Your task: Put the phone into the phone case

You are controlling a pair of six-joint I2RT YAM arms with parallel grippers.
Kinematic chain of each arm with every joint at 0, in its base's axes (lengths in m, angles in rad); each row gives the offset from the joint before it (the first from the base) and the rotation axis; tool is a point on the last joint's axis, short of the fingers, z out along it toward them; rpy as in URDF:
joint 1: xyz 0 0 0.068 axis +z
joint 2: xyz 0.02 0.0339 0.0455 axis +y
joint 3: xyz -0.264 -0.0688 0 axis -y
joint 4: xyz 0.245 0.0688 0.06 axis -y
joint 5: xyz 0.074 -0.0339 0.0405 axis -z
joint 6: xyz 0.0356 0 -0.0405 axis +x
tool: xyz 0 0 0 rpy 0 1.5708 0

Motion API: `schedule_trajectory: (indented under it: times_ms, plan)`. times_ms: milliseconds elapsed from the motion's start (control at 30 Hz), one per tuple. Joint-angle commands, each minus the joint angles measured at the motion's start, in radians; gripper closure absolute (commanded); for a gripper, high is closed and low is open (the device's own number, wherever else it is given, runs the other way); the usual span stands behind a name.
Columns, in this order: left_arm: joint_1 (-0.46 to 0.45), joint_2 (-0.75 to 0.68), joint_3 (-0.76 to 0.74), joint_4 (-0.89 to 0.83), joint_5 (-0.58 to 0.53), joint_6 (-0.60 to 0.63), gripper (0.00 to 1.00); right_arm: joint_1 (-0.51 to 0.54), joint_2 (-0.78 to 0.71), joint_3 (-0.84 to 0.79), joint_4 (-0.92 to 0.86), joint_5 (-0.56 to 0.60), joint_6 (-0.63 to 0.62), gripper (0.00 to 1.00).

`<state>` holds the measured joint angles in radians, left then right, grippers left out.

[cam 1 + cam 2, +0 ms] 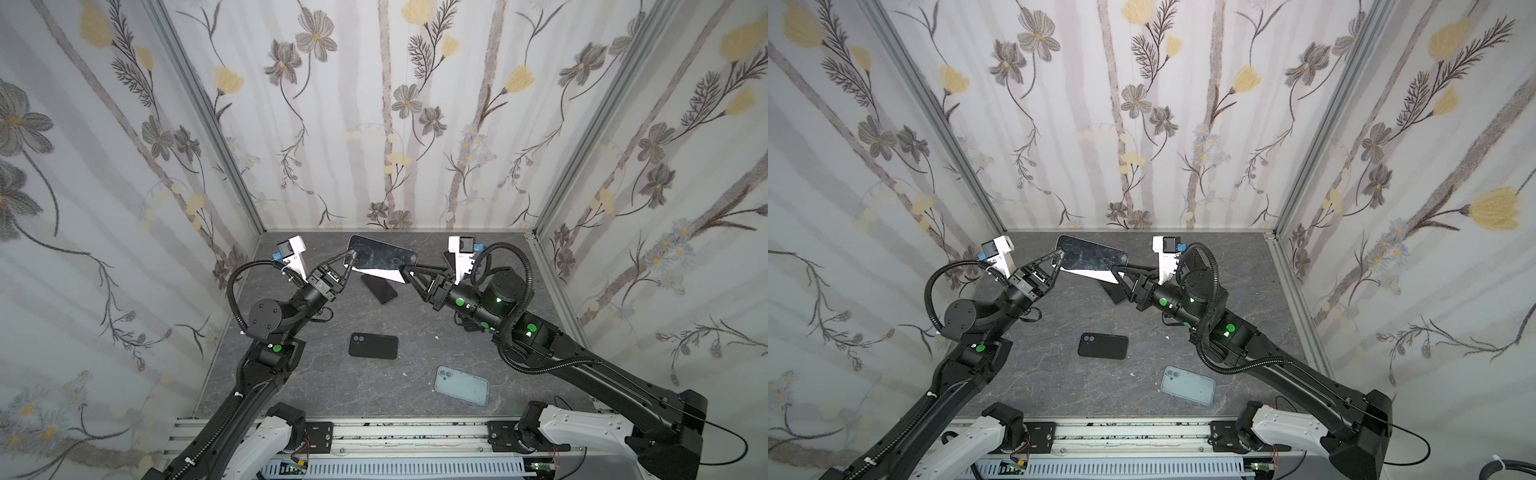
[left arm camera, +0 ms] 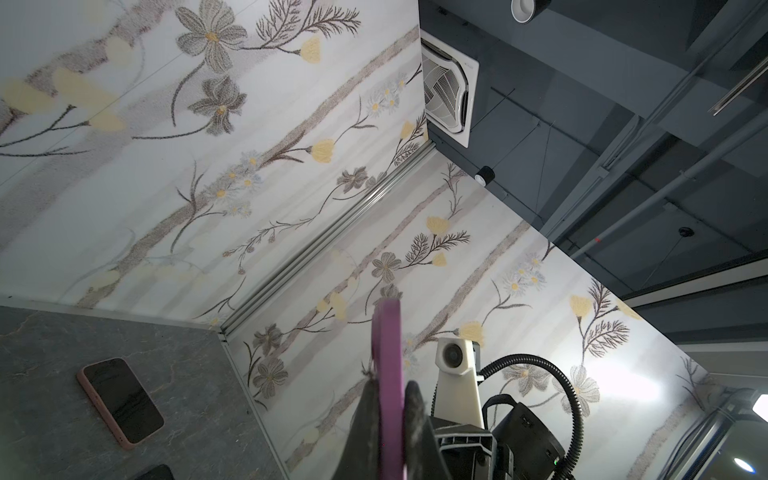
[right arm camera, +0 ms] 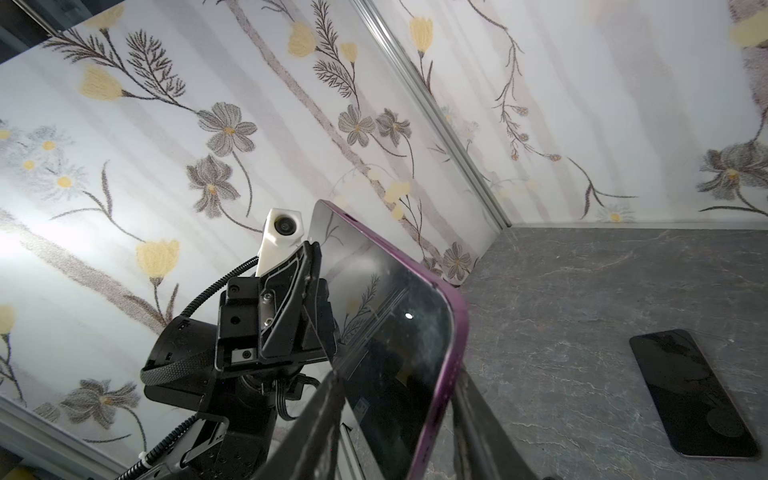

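Bright, even light; wide-angle warping toward the edges

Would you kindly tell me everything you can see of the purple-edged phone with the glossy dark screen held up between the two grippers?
The purple-edged phone is a flat slab with rounded corners, a smudged glossy dark screen mirroring the floral walls, and a purple rim. It hangs tilted above the grey table. The left gripper pinches one end; the right gripper straddles the opposite corner, contact unclear.

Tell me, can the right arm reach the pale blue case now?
Probably not yet: its jaws sit around the raised purple phone's end. Otherwise the way to the pale blue case looks clear.
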<state>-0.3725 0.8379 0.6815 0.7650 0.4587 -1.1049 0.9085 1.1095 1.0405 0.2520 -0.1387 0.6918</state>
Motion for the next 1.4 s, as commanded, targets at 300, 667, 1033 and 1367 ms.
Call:
schedule_trajectory:
  times_ms: [300, 667, 1033, 1367]
  plan:
    - [-0.002, 0.003, -0.057, 0.094, 0.01, -0.04, 1.0, 0.001, 0.021, 0.0, 0.221, -0.198, 0.074, 0.8]
    - [-0.002, -0.029, -0.058, -0.006, 0.014, 0.033, 1.0, 0.001, 0.055, 0.007, 0.244, -0.204, 0.104, 0.97]
    - [-0.001, -0.1, -0.01, -0.426, -0.299, 0.284, 0.77, 0.001, -0.012, -0.077, 0.09, -0.008, 0.183, 1.0]
    - [0.001, -0.109, 0.021, -0.84, -0.698, 0.469, 0.32, 0.033, 0.018, -0.166, -0.134, 0.129, 0.316, 1.0]
